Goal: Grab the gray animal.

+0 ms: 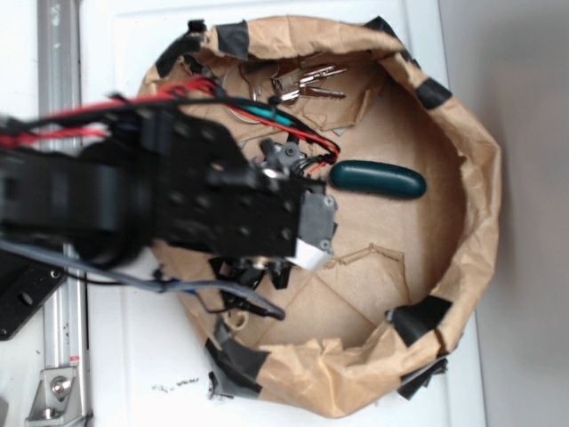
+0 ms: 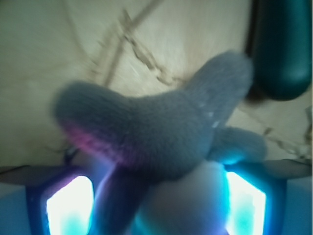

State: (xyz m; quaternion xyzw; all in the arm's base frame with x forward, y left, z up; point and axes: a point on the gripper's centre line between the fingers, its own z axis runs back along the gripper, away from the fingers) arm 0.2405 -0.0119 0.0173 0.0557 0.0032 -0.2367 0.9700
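The gray animal (image 2: 161, 132) fills the wrist view: a fuzzy gray plush with a pink-lined ear at the left and a cream-white part low down. It sits between the two glowing pads (image 2: 71, 205) of my gripper (image 2: 156, 200). The right pad presses on its white part and the left pad lies against a dark limb. In the exterior view my gripper (image 1: 307, 236) hangs over the middle of the brown paper bin (image 1: 480, 205), and the arm hides the animal.
A dark green oblong case (image 1: 378, 181) lies on the bin floor just right of the gripper, and the case (image 2: 281, 49) shows at the top right of the wrist view. A bunch of keys (image 1: 307, 82) lies at the bin's far side. Crumpled paper walls ring the bin.
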